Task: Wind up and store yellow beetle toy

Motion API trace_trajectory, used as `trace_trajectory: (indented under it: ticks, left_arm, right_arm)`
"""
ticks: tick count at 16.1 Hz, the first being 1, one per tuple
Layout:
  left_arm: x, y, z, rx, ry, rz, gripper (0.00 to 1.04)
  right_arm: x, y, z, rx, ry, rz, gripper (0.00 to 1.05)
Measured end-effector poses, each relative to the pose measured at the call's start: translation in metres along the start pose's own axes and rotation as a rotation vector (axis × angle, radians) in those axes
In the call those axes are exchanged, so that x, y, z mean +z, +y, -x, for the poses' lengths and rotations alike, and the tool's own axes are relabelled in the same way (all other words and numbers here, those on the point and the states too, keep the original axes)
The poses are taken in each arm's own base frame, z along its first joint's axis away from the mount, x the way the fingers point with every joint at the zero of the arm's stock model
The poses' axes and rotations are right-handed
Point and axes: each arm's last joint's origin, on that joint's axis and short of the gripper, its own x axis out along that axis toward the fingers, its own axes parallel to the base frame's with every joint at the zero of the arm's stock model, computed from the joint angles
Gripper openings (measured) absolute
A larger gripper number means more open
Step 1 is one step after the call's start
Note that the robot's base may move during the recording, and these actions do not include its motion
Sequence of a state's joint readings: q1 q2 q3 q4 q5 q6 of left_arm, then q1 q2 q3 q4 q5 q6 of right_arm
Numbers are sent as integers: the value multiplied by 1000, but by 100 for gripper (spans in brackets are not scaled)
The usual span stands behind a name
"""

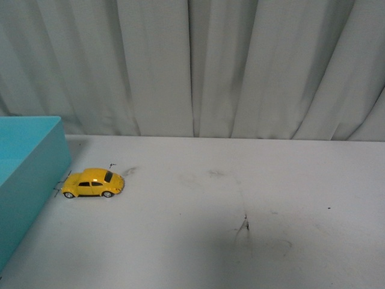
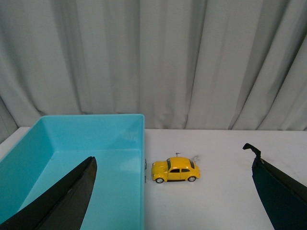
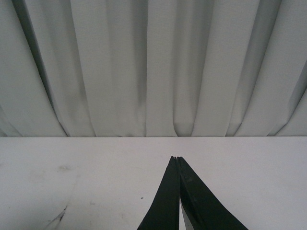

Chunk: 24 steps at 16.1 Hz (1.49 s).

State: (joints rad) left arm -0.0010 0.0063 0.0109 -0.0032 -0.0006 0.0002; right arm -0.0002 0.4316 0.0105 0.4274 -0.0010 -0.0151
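Released and wide, the left pincer [image 2: 169,153] showed its two black fingers [image 2: 72,196] far apart in the left wrist view, with nothing between them but part of the turquoise box, open counter and, farther off, the toy. The right pincer [image 3: 175,161] was clenched: in its own wrist view the two dark fingers met tip to tip over bare counter, grasping nothing.

The small glossy yellow toy car of rounded Beetle shape [image 1: 93,183] stood upright on its four silver-hubbed black wheels, side-on to the front camera, at about nine o'clock from the middle of the front view. Neither pincer touched it. Its dark windows showed along the side and at one end [image 2: 175,170].

Just beside the car, on its nine o'clock side in the front view, stood the open turquoise plastic box [image 1: 30,162]. A narrow strip of counter separated the car from the box's outer wall [image 2: 144,143], so the two were close but apart. The car was outside the box.

Both rested on the white counter [image 1: 289,180], which bore faint grey smudges near the car and a darker scuff [image 1: 243,226] toward half past three from it, well apart. A pale grey pleated curtain [image 1: 192,66] hung behind the counter at twelve o'clock.
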Motion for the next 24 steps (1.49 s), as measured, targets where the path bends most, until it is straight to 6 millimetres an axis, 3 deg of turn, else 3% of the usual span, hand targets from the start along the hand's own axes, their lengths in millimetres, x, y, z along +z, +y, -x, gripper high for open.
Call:
trace_trajectory:
  ticks: [18,24]
  left_arm:
    - [0,0,0,0,0,0,98]
    - [0,0,0,0,0,0,98]
  right_arm:
    - [-2,0,28,-1,2,0,4]
    - [-2,0,28,-1,2,0,76]
